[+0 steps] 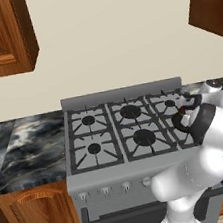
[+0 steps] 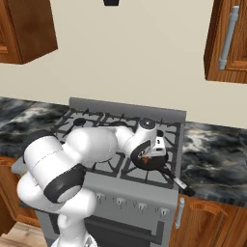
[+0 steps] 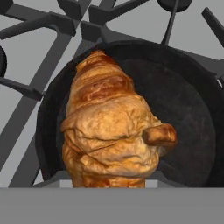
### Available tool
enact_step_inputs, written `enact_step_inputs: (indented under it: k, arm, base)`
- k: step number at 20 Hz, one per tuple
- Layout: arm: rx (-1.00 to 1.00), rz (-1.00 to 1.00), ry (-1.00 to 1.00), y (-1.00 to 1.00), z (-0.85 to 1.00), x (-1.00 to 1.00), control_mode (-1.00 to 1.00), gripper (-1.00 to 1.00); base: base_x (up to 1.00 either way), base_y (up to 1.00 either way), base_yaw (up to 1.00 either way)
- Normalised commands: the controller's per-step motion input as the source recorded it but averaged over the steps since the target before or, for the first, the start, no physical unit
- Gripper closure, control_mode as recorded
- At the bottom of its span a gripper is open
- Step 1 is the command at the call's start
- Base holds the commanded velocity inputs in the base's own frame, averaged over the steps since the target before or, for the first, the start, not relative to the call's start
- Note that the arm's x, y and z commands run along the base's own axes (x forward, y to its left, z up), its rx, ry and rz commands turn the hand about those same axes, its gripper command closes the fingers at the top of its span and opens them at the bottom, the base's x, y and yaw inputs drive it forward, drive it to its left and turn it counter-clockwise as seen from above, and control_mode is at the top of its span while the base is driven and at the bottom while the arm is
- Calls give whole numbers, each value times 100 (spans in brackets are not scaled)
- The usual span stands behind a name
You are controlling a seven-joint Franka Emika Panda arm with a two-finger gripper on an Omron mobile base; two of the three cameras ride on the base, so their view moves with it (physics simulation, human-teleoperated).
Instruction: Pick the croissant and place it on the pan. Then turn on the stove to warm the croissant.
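The gripper (image 2: 146, 155) grips the flaky orange-brown croissant (image 3: 111, 131) over the round black pan (image 3: 183, 109); an off-centre release risks it catching the rim

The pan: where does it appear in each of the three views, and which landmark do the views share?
Left base view: the pan sits at the right, on the stove's right side, partly behind the white arm.
Right base view: right of centre, on the front right burner, handle pointing to the lower right.
Hand view: centre, under the croissant.
Shared landmark: the dark grates.
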Motion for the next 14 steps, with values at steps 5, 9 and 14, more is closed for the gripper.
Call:
enact_step_inputs:
  k: [5,9,14]
  arm:
    - [0,0,0,-7,-13,5,-100,100]
    - [0,0,0,-3,-11,8,-100,100]
    - [-2,0,0,0,-5,23,-100,100]
  base:
    - [0,0,0]
    - [0,0,0]
    - [0,0,0]
